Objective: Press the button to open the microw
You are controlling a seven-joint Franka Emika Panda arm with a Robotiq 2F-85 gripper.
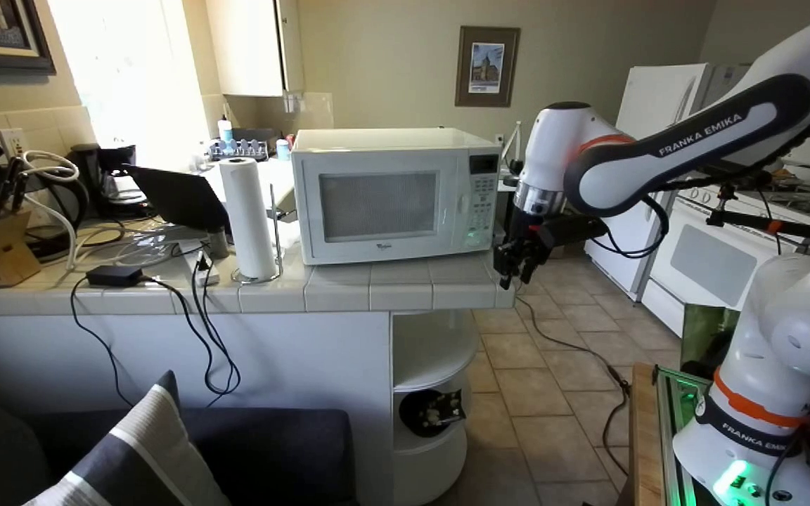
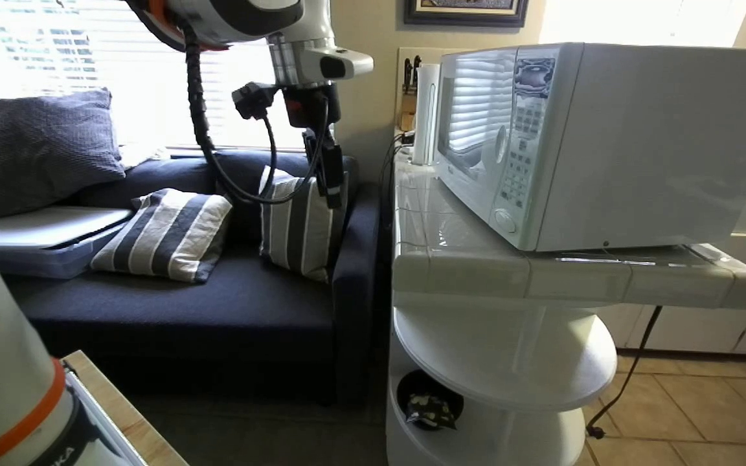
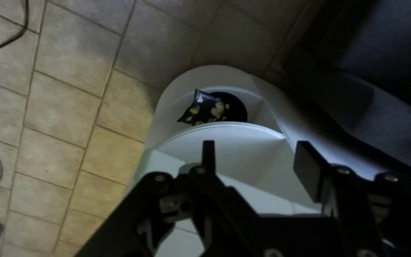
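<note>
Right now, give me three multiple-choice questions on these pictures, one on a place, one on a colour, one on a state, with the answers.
1. Relative to the microwave, the paper towel roll is:
A. on top of it
B. beside it on the counter
C. inside it

2. The microwave is:
A. red
B. green
C. white

3. The end effector is:
A. open
B. fully shut
C. shut on the paper towel roll

Answers: 1 B, an exterior view shows it upright there; 2 C, both exterior views show it white; 3 A, the wrist view shows its fingers apart.

White glare from the window [image 2: 133, 77], striped reflections on the microwave door [image 2: 475, 113], dim wrist view with blurred jaws.
</note>
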